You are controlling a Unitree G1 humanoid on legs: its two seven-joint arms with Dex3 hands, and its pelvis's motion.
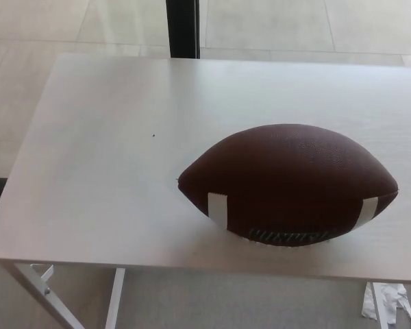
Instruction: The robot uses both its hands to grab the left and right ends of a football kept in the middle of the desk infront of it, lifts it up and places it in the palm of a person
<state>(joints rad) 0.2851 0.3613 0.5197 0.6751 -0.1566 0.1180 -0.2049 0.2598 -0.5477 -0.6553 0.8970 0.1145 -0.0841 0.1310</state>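
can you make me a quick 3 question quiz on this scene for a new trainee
1. True or false: a robot hand is touching the football.
2. Where does the football lie on the desk? A) left half B) right half, toward the near edge C) far edge
3. What colour are the stripes near the ball's two ends?

Key: 1. False; no hand is in view. 2. B. 3. White.
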